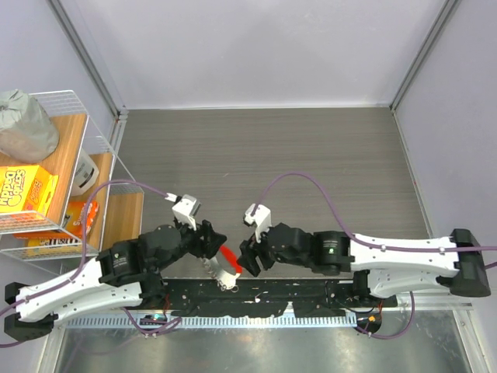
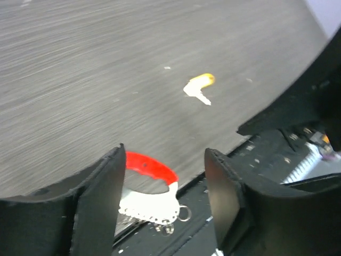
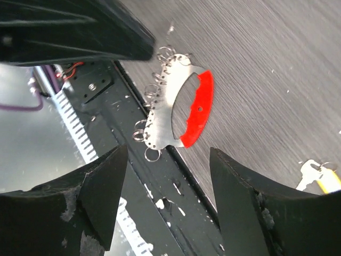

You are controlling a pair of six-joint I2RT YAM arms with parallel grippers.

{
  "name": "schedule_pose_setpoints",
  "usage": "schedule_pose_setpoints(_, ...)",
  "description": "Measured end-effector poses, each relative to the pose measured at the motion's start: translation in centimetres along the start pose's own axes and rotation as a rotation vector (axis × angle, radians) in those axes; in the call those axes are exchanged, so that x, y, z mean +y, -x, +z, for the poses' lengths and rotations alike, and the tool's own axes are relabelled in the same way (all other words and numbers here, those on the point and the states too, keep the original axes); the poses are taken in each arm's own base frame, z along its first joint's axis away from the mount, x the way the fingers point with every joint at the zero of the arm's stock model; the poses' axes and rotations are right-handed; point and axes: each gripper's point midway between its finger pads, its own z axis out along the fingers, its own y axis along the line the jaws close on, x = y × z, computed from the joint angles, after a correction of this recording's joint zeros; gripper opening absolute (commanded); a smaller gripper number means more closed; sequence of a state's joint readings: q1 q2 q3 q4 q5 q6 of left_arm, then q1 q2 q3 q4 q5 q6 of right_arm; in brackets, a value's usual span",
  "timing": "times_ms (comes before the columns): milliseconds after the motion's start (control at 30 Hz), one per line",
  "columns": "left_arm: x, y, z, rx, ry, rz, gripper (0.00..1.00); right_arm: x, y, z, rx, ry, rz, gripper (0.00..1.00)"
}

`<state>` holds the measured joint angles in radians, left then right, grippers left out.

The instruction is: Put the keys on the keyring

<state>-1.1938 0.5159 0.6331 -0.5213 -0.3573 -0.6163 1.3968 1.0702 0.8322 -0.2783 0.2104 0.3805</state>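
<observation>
Red arc of the silvery metal keyring (image 3: pixel 165 128) faces, I think, the yellow-headed key (image 2: pixel 198 88), which only wrist views show; left gripper (image 2: pixel 165 154) and right gripper (image 3: pixel 168 157) gape.

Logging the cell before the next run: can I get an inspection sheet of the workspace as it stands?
Surface: grey wood-grain table, a few pale specks.
Job's things: red-trimmed keyring at the near edge, its small rings over the black rail; yellow-headed key lies apart on the table, not on the ring.
Clutter: nothing seen.
Hands: left hand open; right hand open; both point at the keyring, neither holds it.
Cables: purple cables arch over each arm, away from the keyring.
Surroundings: wire shelf at left with a yellow box and a grey bundle; pale walls.
</observation>
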Motion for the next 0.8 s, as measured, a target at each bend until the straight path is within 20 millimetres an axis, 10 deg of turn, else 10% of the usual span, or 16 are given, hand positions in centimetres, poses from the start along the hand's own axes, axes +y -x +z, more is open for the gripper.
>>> schedule_pose_setpoints(333,8.2,1.5,-3.4,-0.113,0.406,-0.022,0.86,-0.8,-1.2,6.8,0.02,-0.1,0.303,0.68)
schedule_pose_setpoints(800,10.3,1.8,-6.1,-0.179,0.435,-0.058,0.85,1.0,-3.4,14.3,0.055,-0.102,0.626,0.6)
